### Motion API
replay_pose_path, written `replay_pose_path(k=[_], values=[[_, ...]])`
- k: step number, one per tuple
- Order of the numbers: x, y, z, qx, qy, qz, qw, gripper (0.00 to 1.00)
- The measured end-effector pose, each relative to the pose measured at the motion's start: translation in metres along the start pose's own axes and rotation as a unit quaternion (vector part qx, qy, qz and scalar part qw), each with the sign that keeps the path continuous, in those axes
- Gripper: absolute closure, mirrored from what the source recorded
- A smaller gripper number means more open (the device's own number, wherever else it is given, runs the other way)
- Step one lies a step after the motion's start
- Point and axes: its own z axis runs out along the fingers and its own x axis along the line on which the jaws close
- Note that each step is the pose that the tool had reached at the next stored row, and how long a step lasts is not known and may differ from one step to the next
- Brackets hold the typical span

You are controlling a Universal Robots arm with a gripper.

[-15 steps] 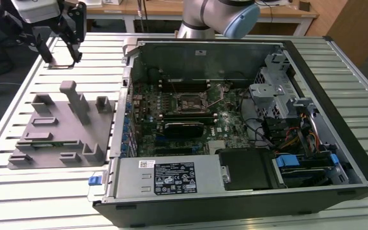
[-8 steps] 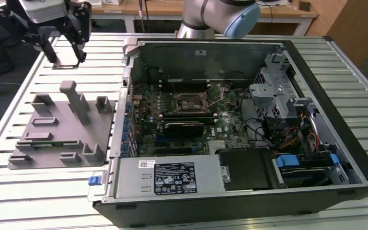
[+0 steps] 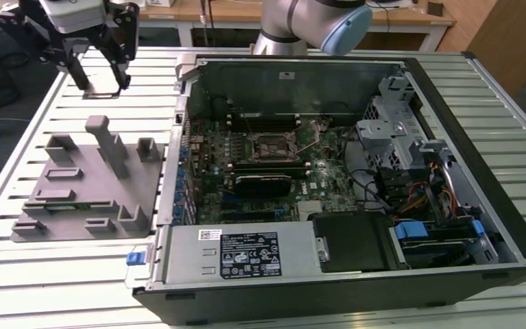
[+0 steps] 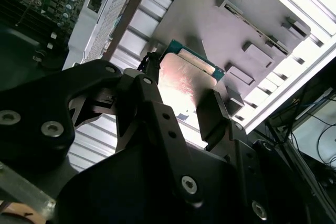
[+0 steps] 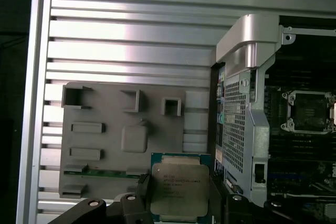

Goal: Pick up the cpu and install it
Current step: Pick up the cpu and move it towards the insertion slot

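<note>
My gripper [image 3: 104, 90] hangs above the slatted table at the exterior view's upper left, beyond the grey tray [image 3: 71, 199]. It is shut on the cpu [image 5: 180, 190], a flat square chip with a silver top plate and a pale green rim. One black finger [image 5: 143, 192] presses each of two opposite edges. In the second wrist view the cpu [image 4: 184, 74] sits between the fingertips, high over the tray [image 4: 210, 3]. The black square socket [image 3: 272, 145] with its metal lever lies on the motherboard inside the open computer case, away from the gripper toward the exterior view's right.
The open case [image 3: 336, 171] holds a silver-grey power supply, drive cages and cable bundles around the motherboard. Its raised metal side wall [image 5: 247, 103] stands between tray and socket [image 5: 310, 111]. The tray carries several upright blocks [image 3: 107, 140]. A bench stands behind the table.
</note>
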Motion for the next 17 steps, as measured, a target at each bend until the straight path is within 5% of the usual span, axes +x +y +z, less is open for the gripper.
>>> replay_pose_path(k=[17], values=[[-0.0241,-0.0008,0.0003,0.0001,0.0001,0.000,1.0000,0.47]])
